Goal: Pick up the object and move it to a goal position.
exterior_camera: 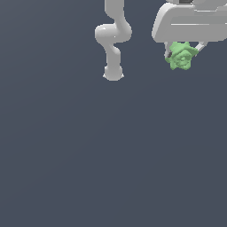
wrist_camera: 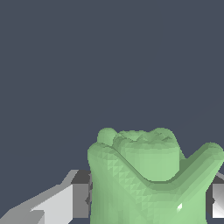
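Hand [exterior_camera: 182, 55] pinched the blob [exterior_camera: 181, 56] between both fingers [wrist_camera: 70, 201]; it was light green, lumpy and faceted, narrower than the hand.

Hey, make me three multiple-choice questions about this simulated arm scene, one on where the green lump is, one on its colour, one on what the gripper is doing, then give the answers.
1. Where is the small light-green, lumpy faceted blob in the exterior view?
A. Upper part, toward that view's right
B. Bottom edge, toward that view's left
C. Dead centre

2. What colour is the blob?
A. Red
B. Light green
C. Black

3. What is the white gripper doing?
A. Spread open with nothing in it
B. Shut on the blob
C. Out of sight in both views

Answers:
1. A, the blob hangs just under the white gripper body near the upper right of the exterior view.
2. B, both views show it pale green.
3. B, the wrist view shows the fingers against the blob's sides.
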### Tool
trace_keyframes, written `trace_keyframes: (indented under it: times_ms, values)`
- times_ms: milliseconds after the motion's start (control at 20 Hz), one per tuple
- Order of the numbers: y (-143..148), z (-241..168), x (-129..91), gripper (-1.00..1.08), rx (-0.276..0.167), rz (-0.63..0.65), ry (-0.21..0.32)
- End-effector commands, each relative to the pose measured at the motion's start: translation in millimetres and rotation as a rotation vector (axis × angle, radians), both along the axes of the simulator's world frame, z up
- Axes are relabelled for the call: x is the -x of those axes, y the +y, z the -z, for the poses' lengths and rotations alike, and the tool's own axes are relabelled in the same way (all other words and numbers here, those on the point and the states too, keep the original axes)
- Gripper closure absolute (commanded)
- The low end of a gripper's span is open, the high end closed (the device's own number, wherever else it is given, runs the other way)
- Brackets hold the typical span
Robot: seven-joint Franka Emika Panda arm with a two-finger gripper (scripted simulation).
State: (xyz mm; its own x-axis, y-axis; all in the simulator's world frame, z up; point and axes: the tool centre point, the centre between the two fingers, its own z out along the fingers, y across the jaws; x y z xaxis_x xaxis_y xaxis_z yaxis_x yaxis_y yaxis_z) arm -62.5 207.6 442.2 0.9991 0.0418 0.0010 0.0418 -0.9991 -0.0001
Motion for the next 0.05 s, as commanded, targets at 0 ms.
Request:
trace_keyframes:
  times_ms: [0]
  values:
    - [0.3, -0.8, -0.1, 1.08, 0.0, 0.001, 0.001]
